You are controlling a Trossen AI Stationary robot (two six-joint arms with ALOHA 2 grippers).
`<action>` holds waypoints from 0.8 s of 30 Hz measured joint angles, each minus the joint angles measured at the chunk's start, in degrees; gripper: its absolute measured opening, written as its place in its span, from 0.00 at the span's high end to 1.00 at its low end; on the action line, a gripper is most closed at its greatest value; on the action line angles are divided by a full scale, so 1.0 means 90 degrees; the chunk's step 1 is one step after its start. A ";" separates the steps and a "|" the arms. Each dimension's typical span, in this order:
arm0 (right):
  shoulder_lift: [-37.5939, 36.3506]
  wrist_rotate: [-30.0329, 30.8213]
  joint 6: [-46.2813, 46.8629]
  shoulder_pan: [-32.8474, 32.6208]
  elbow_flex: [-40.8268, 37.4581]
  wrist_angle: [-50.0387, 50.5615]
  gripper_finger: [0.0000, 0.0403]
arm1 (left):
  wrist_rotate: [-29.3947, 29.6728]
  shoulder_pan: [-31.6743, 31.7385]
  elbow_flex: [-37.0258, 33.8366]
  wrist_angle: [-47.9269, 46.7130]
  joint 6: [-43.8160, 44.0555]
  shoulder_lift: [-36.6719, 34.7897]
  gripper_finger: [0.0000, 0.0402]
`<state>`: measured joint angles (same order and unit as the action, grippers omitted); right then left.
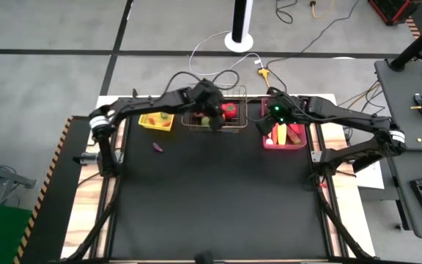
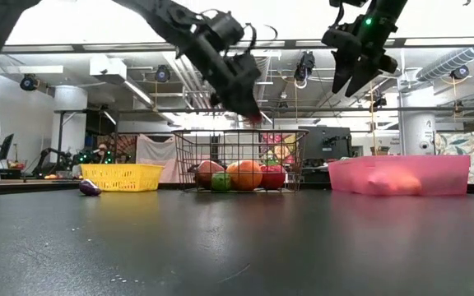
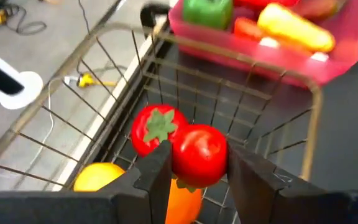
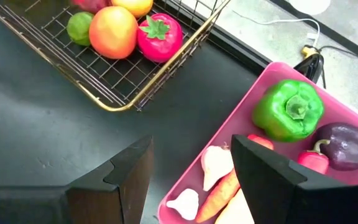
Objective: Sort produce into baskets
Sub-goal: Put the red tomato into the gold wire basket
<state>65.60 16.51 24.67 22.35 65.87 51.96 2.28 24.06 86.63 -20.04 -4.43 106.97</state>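
My left gripper [image 3: 197, 163] is over the wire basket [image 3: 229, 59] at the table's far middle, shut on a red round fruit [image 3: 199, 154]. In the basket lie a red tomato with a green top [image 3: 156, 126], a yellow piece [image 3: 101, 178] and an orange piece [image 3: 182, 204]. My right gripper [image 4: 191, 158] hangs open and empty above the near-left corner of the pink bin [image 4: 241, 93]. That bin holds a green pepper [image 4: 289, 111], a purple eggplant [image 4: 345, 144], a carrot and pale garlic. The yellow tray [image 1: 146, 123] stands left of the wire basket. My left gripper pinches the red round fruit by its two opposite sides [image 3: 176, 158] between its two fingers. The fingers slant down from the table's left. The fruit is lifted clear, above the basket's rim and over the produce inside [image 2: 257, 117].
A small purple piece [image 1: 157, 147] lies on the black table in front of the yellow tray [image 2: 122, 175]. The wire basket [image 2: 188, 156] and pink bin [image 2: 443, 173] stand side by side along the far edge. The near half of the table shows dark bare mat.
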 joint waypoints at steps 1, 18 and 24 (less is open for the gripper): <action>0.0006 0.0000 -0.0012 0.0000 0.0000 0.0001 0.48 | -0.0002 0.0031 0.0041 -0.0035 -0.0019 0.0110 0.69; 0.0025 0.0002 -0.0145 0.0000 0.0000 -0.0014 0.48 | 0.0005 0.0698 0.0075 -0.0441 0.0231 0.0714 0.69; 0.0028 0.0002 -0.0139 0.0000 0.0000 -0.0028 0.48 | 0.0020 0.0776 0.0071 -0.0608 0.0265 0.0826 0.69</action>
<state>65.84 16.53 23.42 22.35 65.87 51.70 2.46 31.05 87.26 -25.52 -2.04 114.41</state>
